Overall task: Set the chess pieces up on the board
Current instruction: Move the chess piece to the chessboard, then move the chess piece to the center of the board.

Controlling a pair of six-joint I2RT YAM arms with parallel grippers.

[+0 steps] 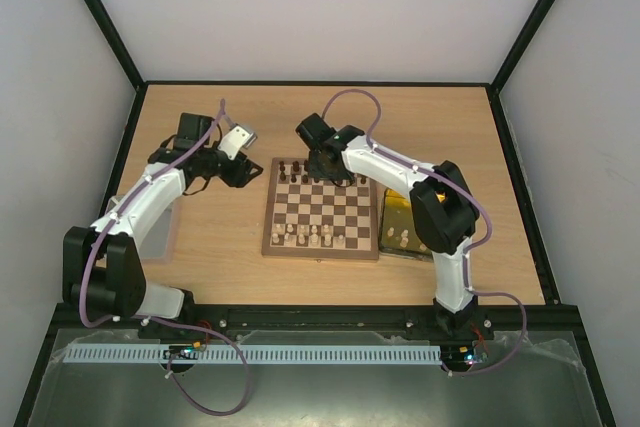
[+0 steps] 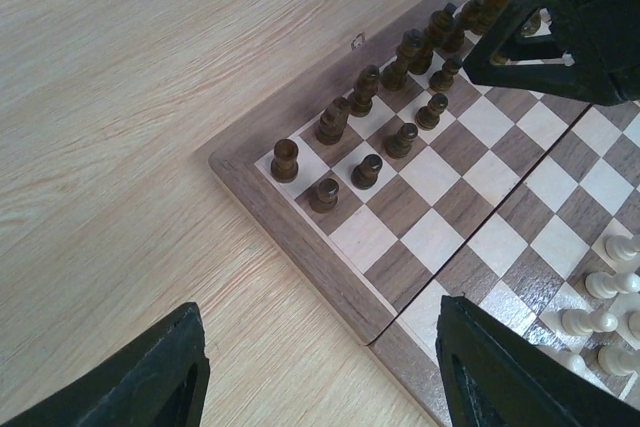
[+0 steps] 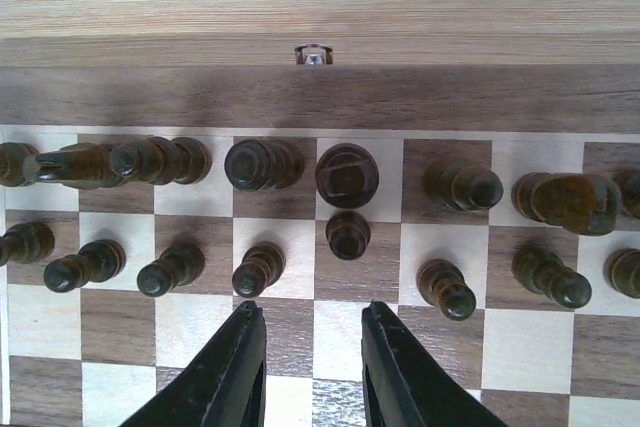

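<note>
Right claw (image 3: 312, 319) hovers over board (image 1: 322, 209) on wooden table (image 1: 440, 117) between white walls (image 1: 300, 7).

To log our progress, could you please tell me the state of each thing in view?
board, lying open and flat.
dark chess pieces, upright on the far two rows.
pale chess pieces, some on the near rows, some on the gold tray.
left gripper, open, empty.
right gripper, open, empty.

Shiny gold tray (image 1: 392, 209) on the right of a wooden table (image 1: 215, 269)
</note>
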